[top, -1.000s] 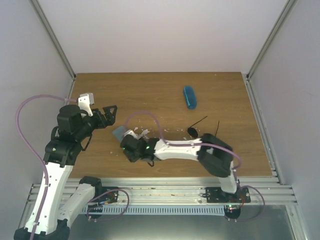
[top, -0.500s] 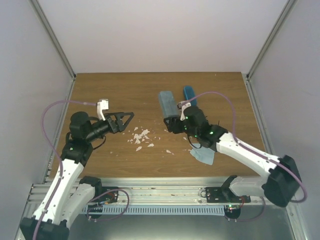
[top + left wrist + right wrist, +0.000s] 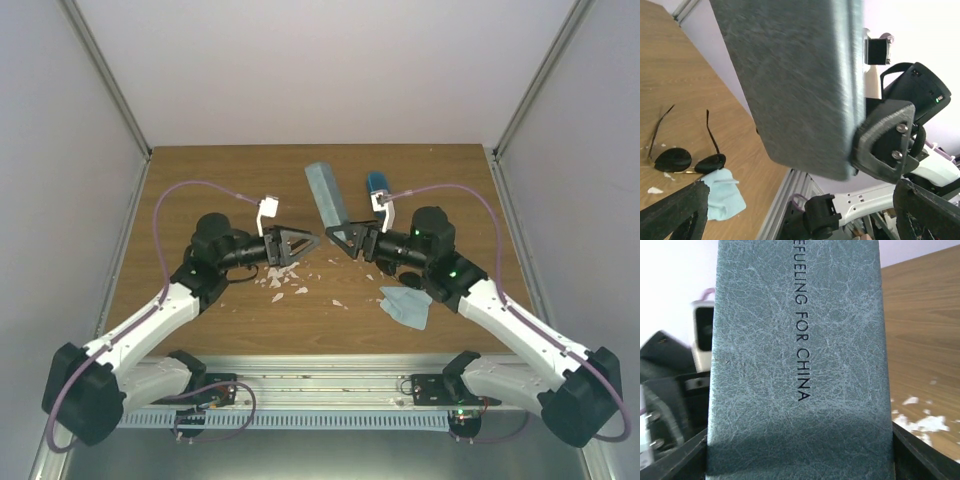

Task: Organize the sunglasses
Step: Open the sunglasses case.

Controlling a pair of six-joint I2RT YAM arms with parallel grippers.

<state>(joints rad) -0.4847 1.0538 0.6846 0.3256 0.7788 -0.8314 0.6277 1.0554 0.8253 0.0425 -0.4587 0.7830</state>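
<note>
My right gripper (image 3: 342, 238) is shut on the lower end of the grey-blue rectangular case (image 3: 325, 194) and holds it upright above the table's middle. The case fills the right wrist view (image 3: 797, 355), with a dark finger (image 3: 927, 457) at each side. My left gripper (image 3: 305, 243) is open and empty, its tips close to the right gripper, facing the case (image 3: 795, 85). The black round-lens sunglasses (image 3: 689, 159) lie on the table, arms open, touching a light blue cloth (image 3: 722, 200). They are partly hidden in the top view. The reddish-brown pair is out of view.
The bright blue oval case (image 3: 376, 182) lies behind the right gripper, partly hidden. The light blue cloth (image 3: 408, 307) lies under the right arm. White scraps (image 3: 280, 275) are scattered on the wooden table (image 3: 220, 180) below the left gripper. Grey walls enclose three sides.
The right gripper has lifted the grey-blue case and tipped it upright. The left arm has swung right, so its open gripper now nearly meets the right gripper.
</note>
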